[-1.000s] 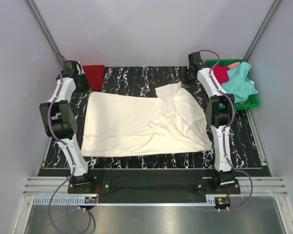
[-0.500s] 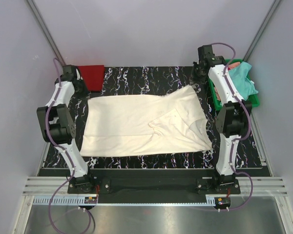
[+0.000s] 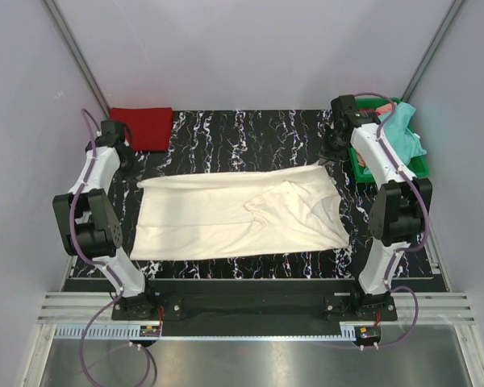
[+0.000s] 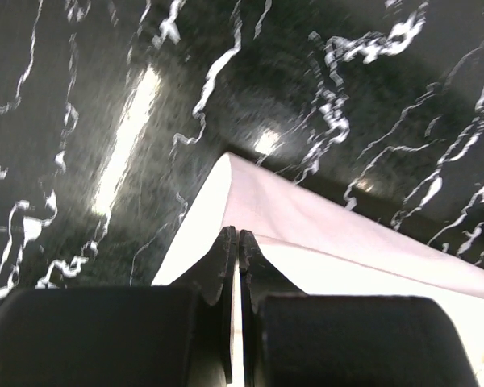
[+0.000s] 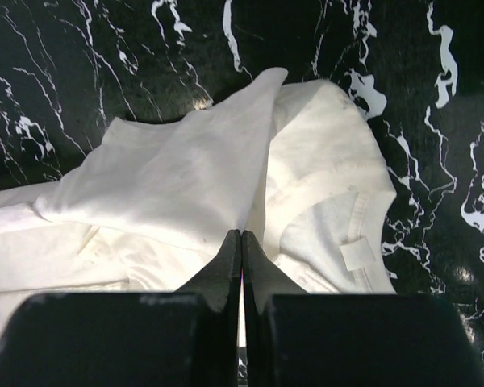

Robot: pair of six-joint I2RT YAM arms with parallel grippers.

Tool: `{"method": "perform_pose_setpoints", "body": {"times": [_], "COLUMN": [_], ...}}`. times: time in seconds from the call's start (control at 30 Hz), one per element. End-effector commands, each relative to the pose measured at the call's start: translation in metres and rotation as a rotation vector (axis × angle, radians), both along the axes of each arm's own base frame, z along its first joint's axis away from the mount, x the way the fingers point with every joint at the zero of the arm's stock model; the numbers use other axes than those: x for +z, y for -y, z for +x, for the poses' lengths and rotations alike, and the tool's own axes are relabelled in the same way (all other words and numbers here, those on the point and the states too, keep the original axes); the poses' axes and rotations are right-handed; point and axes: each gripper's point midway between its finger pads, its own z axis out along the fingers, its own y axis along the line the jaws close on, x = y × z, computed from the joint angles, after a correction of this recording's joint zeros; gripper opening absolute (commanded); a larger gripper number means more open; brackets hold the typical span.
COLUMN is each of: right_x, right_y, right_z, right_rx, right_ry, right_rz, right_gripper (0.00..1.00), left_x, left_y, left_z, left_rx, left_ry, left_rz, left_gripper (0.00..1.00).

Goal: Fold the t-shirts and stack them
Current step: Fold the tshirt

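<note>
Red shirt and green tray flank the cream-white shirt.

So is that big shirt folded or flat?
Partly folded: white shirt doubled over near its collar, left gripper and right gripper pinching it.

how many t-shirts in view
At least 4: large cream-white cloth shirt spread mid-table, folded red shirt far-left corner, teal shirt and salmon-red one in the green plastic tray far right; others may hide there behind the right arm.

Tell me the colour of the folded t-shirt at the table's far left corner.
The folded t-shirt is red; the top external view shows it best.
</note>
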Motion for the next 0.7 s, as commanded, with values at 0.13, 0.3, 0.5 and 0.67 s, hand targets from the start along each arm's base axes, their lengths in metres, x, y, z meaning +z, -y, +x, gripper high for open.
{"method": "perform_pose_setpoints", "body": {"times": [0.13,0.3,0.5,0.67], "right_x": [0.019,0.016,0.008,-0.004], "right_y": [0.017,0.023,0.023,0.016], "right_z": [-0.025,-0.040,-0.059,-0.072], "right_rx": [-0.046,-0.059,-0.060,-0.043], "right_ry": [0.042,0.031,-0.002,-0.039], "right_rz": [-0.042,-0.055,-0.040,-0.003], "right_gripper": [0.00,0.00,0.00,0.00], "left_x": [-0.008,-0.016,-0.018,-0.020], "left_y": [-0.005,-0.005,-0.009,-0.015], "left_z": [-0.034,-0.049,-0.060,-0.067], "left_rx": [0.078,0.090,0.116,0.141], "left_ry": [-0.040,-0.075,-0.101,-0.120], "left_rz": [0.013,0.023,0.049,0.082], "left_gripper": [0.00,0.00,0.00,0.00]}}
